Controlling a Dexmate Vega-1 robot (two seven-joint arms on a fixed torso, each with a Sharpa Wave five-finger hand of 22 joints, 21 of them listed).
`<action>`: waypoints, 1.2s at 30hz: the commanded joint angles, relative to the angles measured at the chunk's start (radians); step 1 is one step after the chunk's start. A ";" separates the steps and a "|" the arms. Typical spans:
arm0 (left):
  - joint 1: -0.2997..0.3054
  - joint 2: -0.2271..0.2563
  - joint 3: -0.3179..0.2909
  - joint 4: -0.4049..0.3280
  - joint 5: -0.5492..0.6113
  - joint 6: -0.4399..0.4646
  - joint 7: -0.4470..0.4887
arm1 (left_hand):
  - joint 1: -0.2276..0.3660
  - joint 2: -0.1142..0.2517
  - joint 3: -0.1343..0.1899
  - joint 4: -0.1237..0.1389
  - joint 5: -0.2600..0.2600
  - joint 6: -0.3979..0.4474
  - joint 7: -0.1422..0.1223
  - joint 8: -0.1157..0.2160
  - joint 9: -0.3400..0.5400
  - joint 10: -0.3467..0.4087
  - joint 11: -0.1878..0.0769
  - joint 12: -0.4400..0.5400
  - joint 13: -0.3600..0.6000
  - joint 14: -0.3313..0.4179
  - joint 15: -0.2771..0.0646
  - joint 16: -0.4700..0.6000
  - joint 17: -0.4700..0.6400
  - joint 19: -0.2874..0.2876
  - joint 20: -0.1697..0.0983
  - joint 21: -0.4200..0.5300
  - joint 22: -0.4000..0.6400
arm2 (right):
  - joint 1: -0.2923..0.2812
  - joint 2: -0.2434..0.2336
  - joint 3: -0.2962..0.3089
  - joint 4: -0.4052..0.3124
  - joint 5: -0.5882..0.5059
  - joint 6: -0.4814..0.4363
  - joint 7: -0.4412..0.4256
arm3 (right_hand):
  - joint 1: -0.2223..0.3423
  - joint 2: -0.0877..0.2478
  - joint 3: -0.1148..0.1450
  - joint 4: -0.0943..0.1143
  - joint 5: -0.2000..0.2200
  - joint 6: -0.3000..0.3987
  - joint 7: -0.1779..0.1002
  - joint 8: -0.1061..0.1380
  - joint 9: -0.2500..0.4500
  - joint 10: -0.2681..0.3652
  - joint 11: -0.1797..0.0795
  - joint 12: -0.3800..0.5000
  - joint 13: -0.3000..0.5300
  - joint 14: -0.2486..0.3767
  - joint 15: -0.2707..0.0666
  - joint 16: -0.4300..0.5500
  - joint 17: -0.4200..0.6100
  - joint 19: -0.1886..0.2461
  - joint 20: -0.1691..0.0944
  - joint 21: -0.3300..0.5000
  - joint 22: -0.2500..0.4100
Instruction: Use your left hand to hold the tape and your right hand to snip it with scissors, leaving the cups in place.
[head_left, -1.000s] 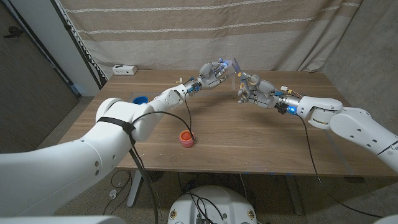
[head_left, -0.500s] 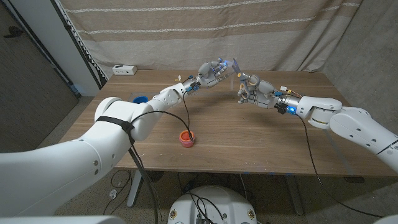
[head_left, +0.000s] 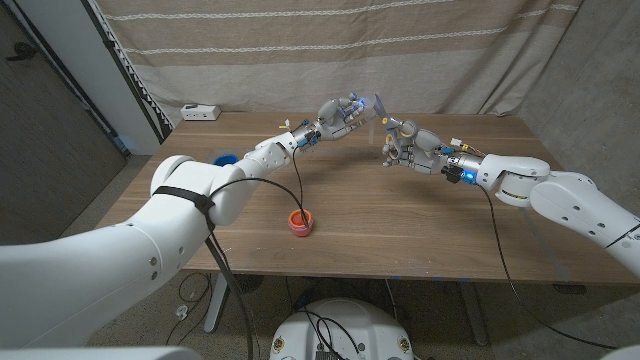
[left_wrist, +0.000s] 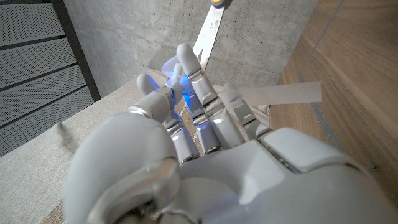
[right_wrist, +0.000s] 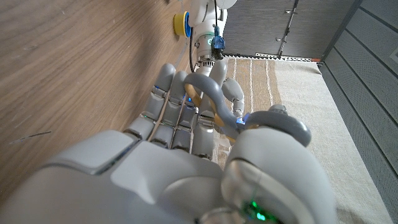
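Tape (head_left: 379, 103): a pale strip held up over the far middle of the desk (head_left: 420, 230), pinched by your left robot hand (head_left: 343, 113).
Scissors (right_wrist: 239, 119): gripped in your right robot hand (head_left: 402, 144), just right of the tape and slightly nearer you.
Axis: the strip appears to run downward from the left robot hand; blades must cross it.
Hidden: whether the blades are open, and the strip's lower end.
Cups: red cup (head_left: 299, 222) and blue cup (head_left: 225, 159) sit well clear of the tape.

The right hand (right_wrist: 186, 155) grips grey-handled scissors (right_wrist: 249, 118) above the wooden table (right_wrist: 74, 68), a blue cup (right_wrist: 181, 25) beyond.
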 joint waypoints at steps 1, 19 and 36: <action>-0.002 0.002 0.015 -0.001 0.023 0.001 -0.003 | 0.009 -0.003 0.012 0.001 0.006 0.003 0.015 0.008 0.009 0.081 -0.076 0.246 0.112 0.011 0.000 0.005 0.009 0.010 -0.104 -0.001 0.000 | -0.009 -0.003 0.011 -0.005 -0.004 0.014 -0.003 | -0.004 0.003 0.004 -0.001 -0.005 0.004 0.003 -0.003 0.003 0.010 -0.003 0.488 -0.001 -0.007 -0.043 0.008 0.002 -0.004 0.006 0.005 0.000; -0.011 0.016 0.054 -0.002 0.039 -0.049 -0.017 | 0.006 -0.011 0.031 0.004 0.003 0.013 0.017 0.002 0.005 0.083 -0.076 0.260 0.125 0.021 0.000 0.005 0.037 0.007 -0.092 -0.009 0.000 | -0.001 -0.002 0.008 0.004 -0.005 0.010 0.001 | -0.004 0.002 0.003 -0.002 -0.005 0.007 0.001 -0.007 0.000 0.011 -0.006 0.489 -0.001 -0.007 -0.044 0.009 0.001 -0.009 0.007 0.004 0.001; -0.010 0.026 0.080 -0.002 0.022 -0.052 -0.013 | 0.004 -0.014 0.044 0.005 0.003 0.017 0.017 -0.003 0.004 0.078 -0.076 0.262 0.123 0.019 0.000 0.001 0.059 0.004 -0.091 -0.014 0.001 | 0.003 0.003 0.012 0.011 -0.008 0.013 -0.005 | -0.005 0.003 0.004 -0.001 -0.005 0.009 -0.001 -0.010 0.001 0.015 -0.005 0.487 -0.005 -0.007 -0.046 0.009 0.000 -0.009 0.006 0.005 0.001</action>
